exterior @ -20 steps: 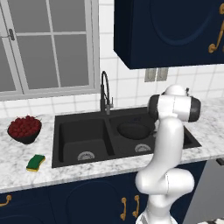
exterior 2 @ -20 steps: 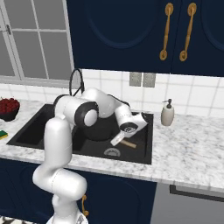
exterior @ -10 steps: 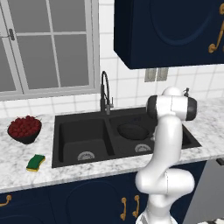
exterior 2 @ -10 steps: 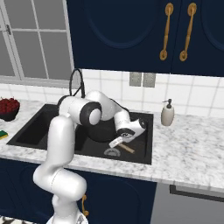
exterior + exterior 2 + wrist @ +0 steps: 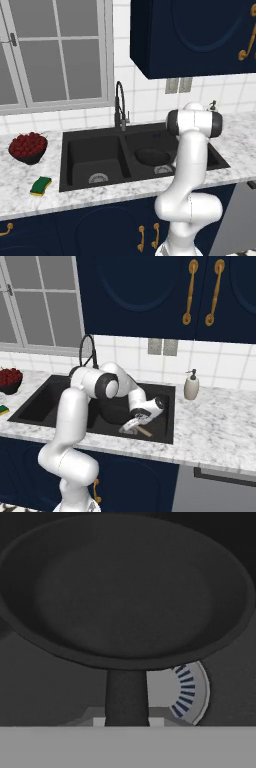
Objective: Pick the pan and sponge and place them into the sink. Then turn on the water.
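The black pan (image 5: 151,156) sits low inside the right basin of the black sink (image 5: 95,150), over its silver drain (image 5: 187,689). My gripper (image 5: 133,426) is shut on the pan's handle (image 5: 126,697) at the front of that basin. Whether the pan (image 5: 125,592) touches the basin floor I cannot tell. The yellow and green sponge (image 5: 41,185) lies on the marble counter left of the sink, far from the gripper, and shows as the sponge (image 5: 4,409) at the picture's edge. No water shows under the arched faucet (image 5: 120,105).
A dark bowl of red fruit (image 5: 28,147) stands behind the sponge. A soap dispenser (image 5: 191,386) stands on the counter right of the sink. Dark wall cabinets (image 5: 150,291) hang above, and a window (image 5: 55,50) is behind the left basin.
The gripper has come down and toward the front of the right basin, carrying the pan lower with it. The sponge has stayed put.
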Controlling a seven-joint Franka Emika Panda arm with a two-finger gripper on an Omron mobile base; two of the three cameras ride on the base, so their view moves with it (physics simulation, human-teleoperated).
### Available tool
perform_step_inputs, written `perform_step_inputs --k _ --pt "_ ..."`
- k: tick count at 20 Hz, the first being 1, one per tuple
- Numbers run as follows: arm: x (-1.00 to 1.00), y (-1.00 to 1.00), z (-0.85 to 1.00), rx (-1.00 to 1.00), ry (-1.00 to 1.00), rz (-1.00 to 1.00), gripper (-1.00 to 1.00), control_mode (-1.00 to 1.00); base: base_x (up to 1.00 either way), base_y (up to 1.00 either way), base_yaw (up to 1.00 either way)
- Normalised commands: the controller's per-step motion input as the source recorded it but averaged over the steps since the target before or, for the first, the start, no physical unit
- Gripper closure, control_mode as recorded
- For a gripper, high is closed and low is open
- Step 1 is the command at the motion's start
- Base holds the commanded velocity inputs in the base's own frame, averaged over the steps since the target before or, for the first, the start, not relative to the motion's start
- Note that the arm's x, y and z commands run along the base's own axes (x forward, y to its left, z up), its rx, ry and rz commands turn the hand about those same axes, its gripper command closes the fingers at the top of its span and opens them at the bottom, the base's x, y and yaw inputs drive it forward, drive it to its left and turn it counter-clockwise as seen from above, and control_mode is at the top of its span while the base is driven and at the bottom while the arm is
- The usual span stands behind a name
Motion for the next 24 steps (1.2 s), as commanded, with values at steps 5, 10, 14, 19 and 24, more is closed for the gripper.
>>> perform_step_inputs --k 5,10,14,19,24 --pt "0.01 0.0 -0.08 -0.08 0.04 0.0 1.0 -1.0 0.0 0.0 0.0" --pt "0.09 -0.01 -0.26 -0.1 0.04 -0.01 1.0 -1.0 0.0 0.0 0.0" --pt "0.05 0.0 -0.24 -0.06 -0.03 0.0 1.0 -1.0 0.0 0.0 0.0" --pt "0.0 0.0 0.0 0.0 0.01 0.0 1.0 -1.0 0.0 0.0 0.0" --pt "0.0 0.0 0.0 0.0 0.02 0.0 -1.0 -1.0 0.0 0.0 0.0"
